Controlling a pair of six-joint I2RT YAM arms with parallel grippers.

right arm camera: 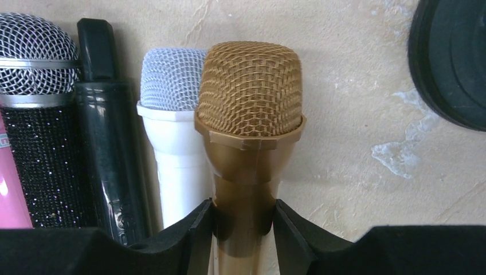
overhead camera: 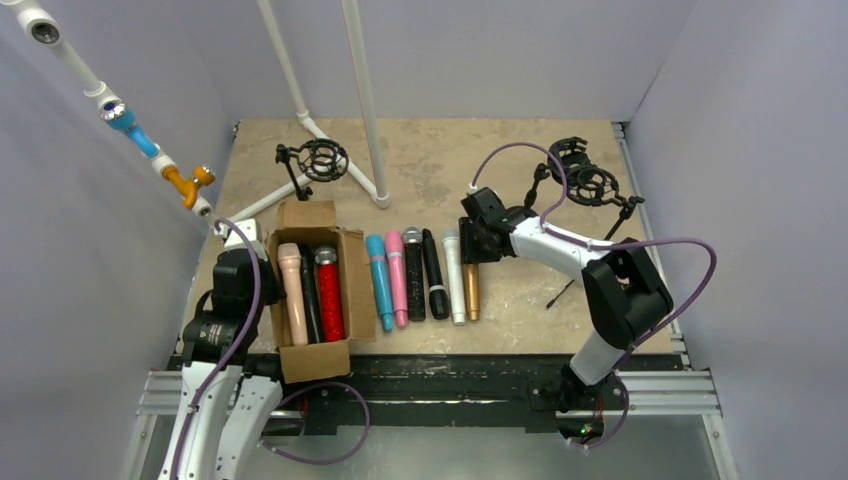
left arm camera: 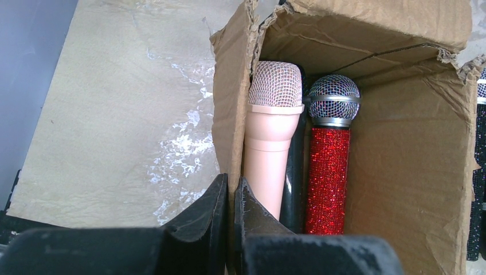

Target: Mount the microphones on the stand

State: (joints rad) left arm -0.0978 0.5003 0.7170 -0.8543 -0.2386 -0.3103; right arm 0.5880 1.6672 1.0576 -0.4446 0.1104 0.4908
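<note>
Your right claw (right arm camera: 243, 213) is opening around the gold mic (right arm camera: 250, 97) just below its head. That is a sensible spot: the neck is narrow there and the long handle stays free. The gold mic is at the right end of the row on the worktop (overhead camera: 430, 160), right beside the white mic (right arm camera: 172, 132). Whether it has left the surface you cannot tell. It is the outermost of the row, so the claw gets at it without disturbing the black (overhead camera: 434, 275), glitter-black (overhead camera: 413, 275), pink (overhead camera: 397, 275) and blue (overhead camera: 379, 280) ones. Your left claw (left arm camera: 231, 189) is closed with the left wall of the box (left arm camera: 401, 143) between its fingers, likely to steady it. Inside lie the peach (left arm camera: 274, 126), red (left arm camera: 328, 166) and a dark mic. The right stand (overhead camera: 585, 180) is just behind your right arm and holds nothing; the left stand (overhead camera: 322, 158) holds nothing yet either.
</note>
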